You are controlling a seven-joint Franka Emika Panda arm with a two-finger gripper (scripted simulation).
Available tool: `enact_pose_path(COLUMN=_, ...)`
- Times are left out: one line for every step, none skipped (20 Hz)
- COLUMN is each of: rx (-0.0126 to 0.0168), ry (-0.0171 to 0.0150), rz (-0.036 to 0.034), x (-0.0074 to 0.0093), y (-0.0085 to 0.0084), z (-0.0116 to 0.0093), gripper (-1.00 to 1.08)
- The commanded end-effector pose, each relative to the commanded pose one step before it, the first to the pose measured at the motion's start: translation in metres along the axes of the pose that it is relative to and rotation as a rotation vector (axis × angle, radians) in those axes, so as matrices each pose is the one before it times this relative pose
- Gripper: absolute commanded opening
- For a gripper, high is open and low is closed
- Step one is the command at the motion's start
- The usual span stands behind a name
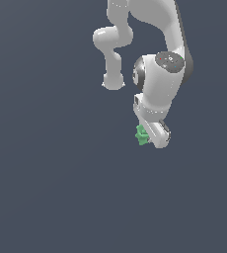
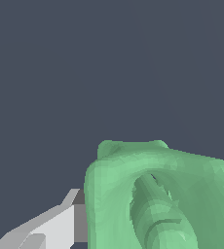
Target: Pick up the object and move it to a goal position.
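Setting: simulated test scene, not a real room. Evidence: flat, even slate-grey backdrop filling both views, without texture, seams or edges; whether it is a floor or a surface cannot be told. Contents: one white jointed robot arm point(image 1: 157, 74) with smooth, computer-drawn shading and grey joint bands; one small, irregular green object point(image 1: 141, 135) with faceted, rendered faces. Lighting: soft and uniform, faint gradient only. Type of place: bare virtual robotics workspace.

my white arm point(image 1: 160, 59) folds down from above, wrist bent, and my gripper point(image 1: 146, 136) points toward the exterior view's left. one pale finger point(image 2: 50, 226) presses against the green object point(image 2: 158, 194) clamped between my jaws.
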State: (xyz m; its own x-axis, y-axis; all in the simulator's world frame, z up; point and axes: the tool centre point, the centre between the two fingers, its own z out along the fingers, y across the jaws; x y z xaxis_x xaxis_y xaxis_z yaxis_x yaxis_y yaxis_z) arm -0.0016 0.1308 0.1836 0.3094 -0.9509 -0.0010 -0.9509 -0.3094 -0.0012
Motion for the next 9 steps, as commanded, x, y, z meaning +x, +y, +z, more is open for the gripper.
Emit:
enact_pose_path(rx=-0.00119, ry=0.00009, rz=0.00024, x=-0.00196, y=0.00381, z=-0.0137, gripper=-1.0)
enact_pose_path(rx=-0.00005, ry=0.00068, rz=-0.00009, x=-0.00079, y=0.00092, z=-0.00426, gripper=-1.0)
enact_pose_path(rx=0.0, ry=0.0, rz=0.0, x=-0.00051, y=0.00077, z=-0.00369, gripper=-1.0)
enact_pose_path(rx=0.0, ry=0.0, rz=0.0, x=-0.00043, y=0.00059, z=-0.00313, gripper=-1.0)
enact_pose_path(rx=0.0, ry=0.0, rz=0.0, x=-0.00034, y=0.00041, z=-0.00256, gripper=-1.0)
enact_pose_path(rx=0.0, ry=0.0, rz=0.0, x=-0.00026, y=0.00022, z=-0.00199, gripper=-1.0)
enact_pose_path(rx=0.0, ry=0.0, rz=0.0, x=-0.00018, y=0.00004, z=-0.00141, gripper=-1.0)
enact_pose_path(rx=0.00003, ry=0.00029, rz=-0.00039, x=-0.00039, y=-0.00013, z=-0.00082, gripper=-1.0)
enact_pose_path(rx=0.0, ry=0.0, rz=0.0, x=-0.00002, y=-0.00009, z=-0.00021, gripper=-1.0)
